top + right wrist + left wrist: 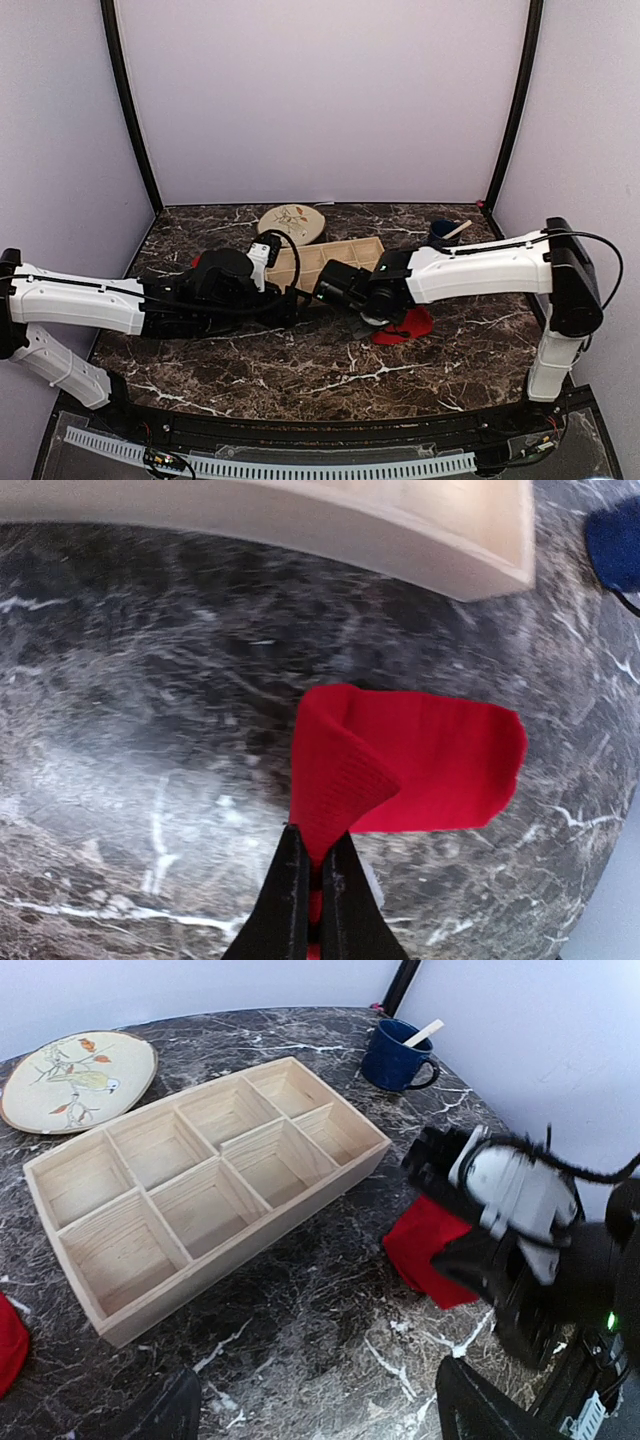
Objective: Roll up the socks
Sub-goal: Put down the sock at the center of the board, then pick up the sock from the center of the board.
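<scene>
The right gripper [312,845] is pinching the edge of one red sock [430,765] — it is lying just right of the tray [250,1248], stretching ahead of the jaws — while the left gripper [320,1415] is hanging wide, empty.

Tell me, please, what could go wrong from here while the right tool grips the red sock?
1. The right tool pinches only a thin fold of the sock; the fabric may slip out mid-roll.
2. The wooden tray lies close beyond the sock, so a forward roll could nudge it.
3. The open left tool hovers near the right arm; they might collide.
</scene>
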Controlling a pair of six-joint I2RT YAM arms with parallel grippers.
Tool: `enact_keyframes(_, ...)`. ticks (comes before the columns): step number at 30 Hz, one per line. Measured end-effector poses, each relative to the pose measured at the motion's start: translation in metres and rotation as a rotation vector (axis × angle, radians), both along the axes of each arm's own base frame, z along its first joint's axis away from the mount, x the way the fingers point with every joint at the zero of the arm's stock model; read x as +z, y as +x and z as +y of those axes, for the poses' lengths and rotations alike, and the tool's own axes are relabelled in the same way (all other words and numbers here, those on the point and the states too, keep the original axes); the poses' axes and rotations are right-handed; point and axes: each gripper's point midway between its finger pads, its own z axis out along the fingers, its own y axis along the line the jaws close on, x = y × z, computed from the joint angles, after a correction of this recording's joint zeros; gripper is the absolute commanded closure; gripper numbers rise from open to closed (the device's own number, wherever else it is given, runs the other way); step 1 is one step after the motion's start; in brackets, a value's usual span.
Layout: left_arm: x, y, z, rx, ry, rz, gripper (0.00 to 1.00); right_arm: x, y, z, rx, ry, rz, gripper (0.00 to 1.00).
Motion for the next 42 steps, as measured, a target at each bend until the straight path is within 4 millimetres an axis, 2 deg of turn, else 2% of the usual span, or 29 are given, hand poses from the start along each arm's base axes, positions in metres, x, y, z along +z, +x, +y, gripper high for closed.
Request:
enact_keyframes(4, -0.002, 0.001, 0.018, 0.062, 0.013, 0.006, 0.16, -0.025, -0.018, 0.052, 0.114, -0.022, 0.029, 0.86)
enact_keyframes(6, -0.004, 0.001, 0.027, 0.092, 0.027, 0.007, 0.15, -0.032, -0.028, 0.07, 0.158, -0.015, 0.041, 0.79)
enact_keyframes(11, -0.009, 0.002, 0.043, 0.154, 0.045, 0.015, 0.14, -0.028, -0.043, 0.093, 0.212, 0.05, 0.05, 0.65)
enact_keyframes(17, -0.012, 0.004, 0.047, 0.18, 0.058, 0.016, 0.13, -0.006, -0.047, 0.095, 0.213, 0.167, 0.039, 0.58)
enact_keyframes(20, -0.021, 0.005, 0.046, 0.179, 0.082, 0.024, 0.13, -0.004, -0.051, 0.09, 0.212, 0.197, 0.044, 0.55)
enact_keyframes(28, -0.046, 0.005, 0.041, 0.137, 0.153, 0.055, 0.15, -0.037, -0.064, 0.083, 0.244, 0.226, 0.097, 0.53)
enact_keyframes(35, -0.052, 0.015, 0.045, 0.138, 0.106, 0.104, 0.19, -0.04, -0.063, 0.099, 0.282, 0.271, 0.086, 0.56)
enact_keyframes(42, -0.058, 0.013, 0.041, 0.112, 0.091, 0.132, 0.2, -0.058, -0.063, 0.101, 0.287, 0.237, 0.103, 0.61)
